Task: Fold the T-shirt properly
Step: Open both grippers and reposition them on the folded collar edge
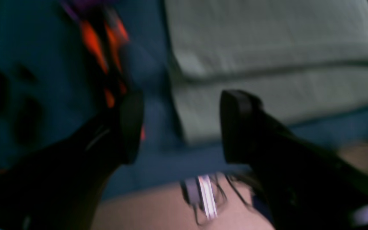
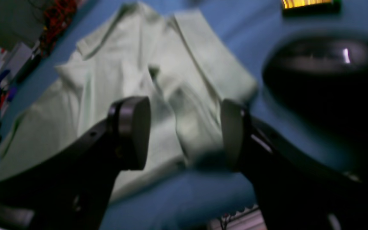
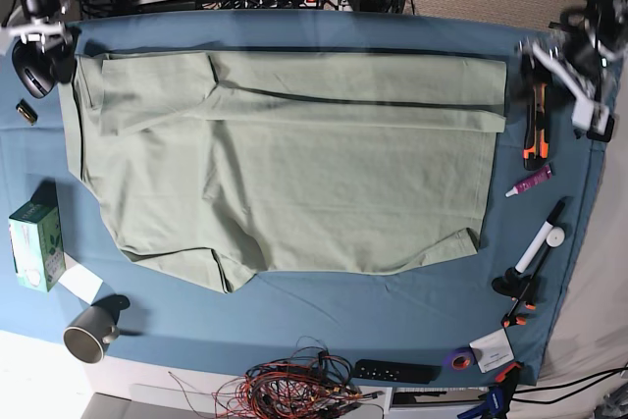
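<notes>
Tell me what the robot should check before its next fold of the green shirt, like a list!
1. Left gripper open and holding nothing: ok, its jaws stand wide apart with no cloth between them.
2. Right gripper open and holding nothing: ok, jaws wide, shirt below them.
3. T-shirt lying on the table cloth: ok, and its far long edge is already folded over.
4. Near edge flat: not ok, the near sleeve sticks out, unfolded.
5. Orange-handled tool clear of the shirt: ok, beside it, not touching.
6. Mug out of the way: ok, at the near corner.
</notes>
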